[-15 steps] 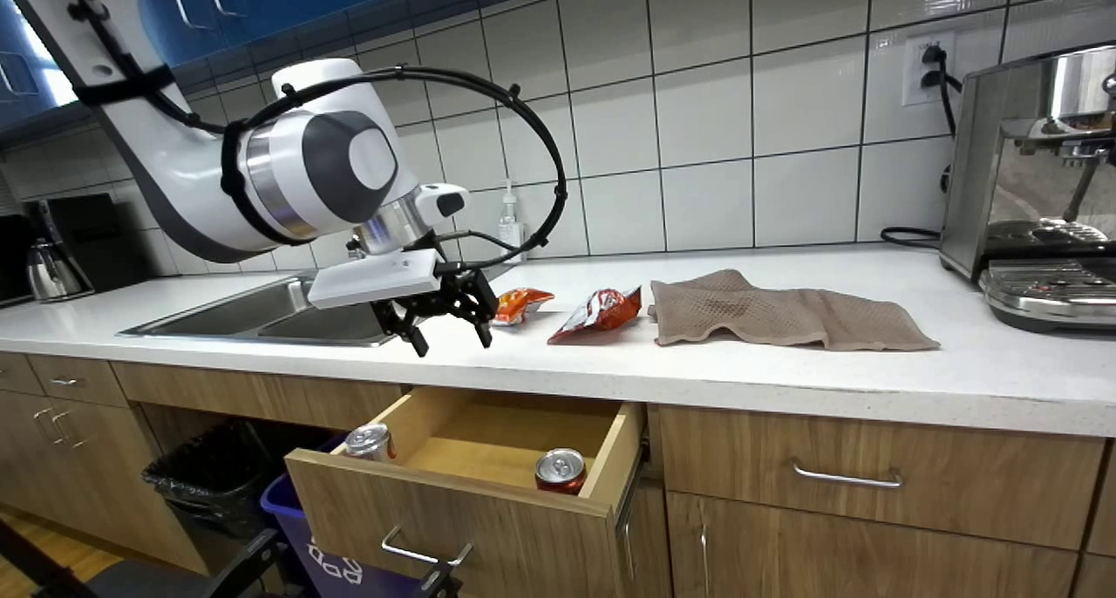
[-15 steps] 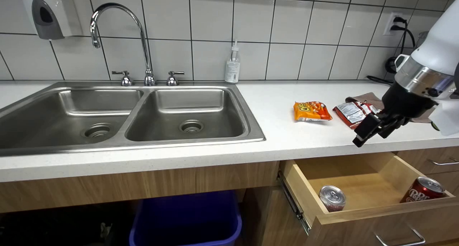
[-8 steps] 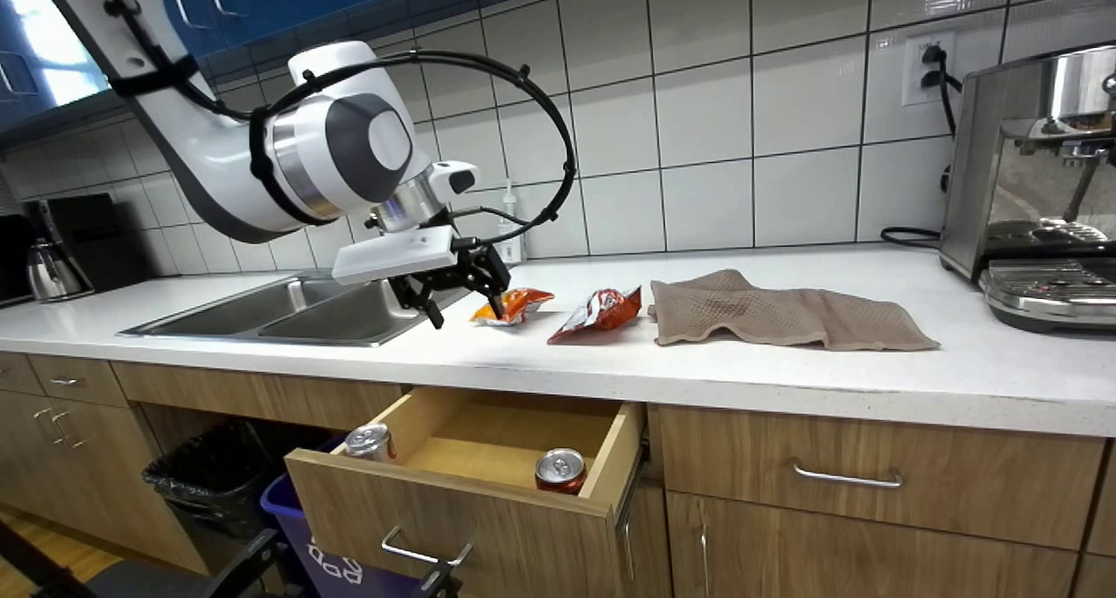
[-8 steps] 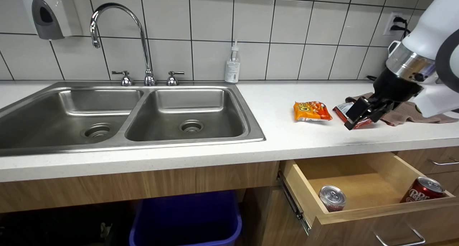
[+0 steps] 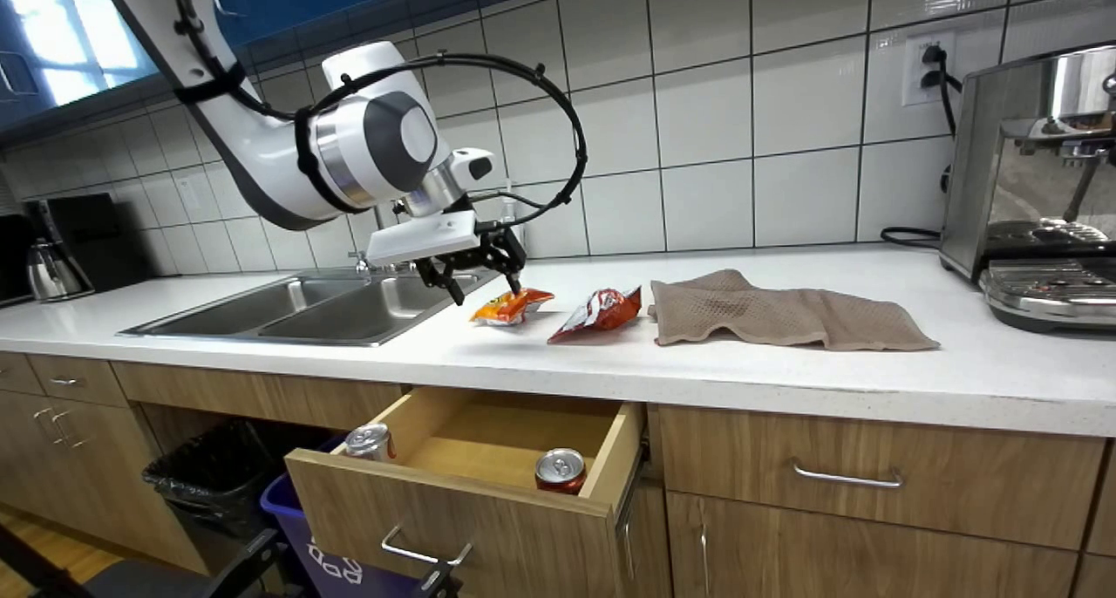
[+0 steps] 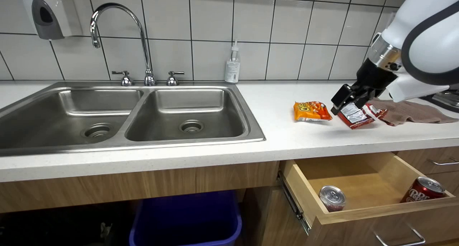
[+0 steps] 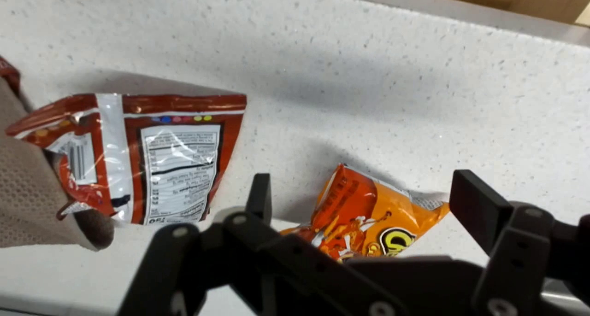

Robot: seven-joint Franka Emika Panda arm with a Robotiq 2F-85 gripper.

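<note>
Hovering above the white speckled countertop (image 7: 286,127): one Robotiq gripper (image 7: 370,204), black, its two fingers spread well apart, nothing clamped and no contact evident; exact height cannot be told. Framed between the fingers in the wrist view: one orange snack bag (image 7: 359,214), glossy, lying on the countertop (logo partly blocked by the gripper body, a yellow C-shaped letter showing). Reckoned from that bag, same view: one red snack bag (image 7: 184,159), nutrition panel uppermost, between nine and ten o'clock; one tan mesh towel (image 7: 27,187), farther out at nine, its edge meeting the red snack bag. Reckoned likewise in an exterior view: one steel double-basin sink (image 6: 193,102) at nine o'clock; one wooden drawer (image 6: 373,183), pulled out, at five, bearing one Dr Pepper can (image 6: 423,189) and one silver-topped can (image 6: 332,198). Handling note, by judgement: the step in hand reads as lining up over the orange snack bag. Best done with the bag kept central, the descent straight, and the three-o'clock fingertip clear of the corner that shows just beside it, lest that corner fold or the bag skid. Pads low around the puffed middle; squeeze light and even, thin film being apt to crumple.
</note>
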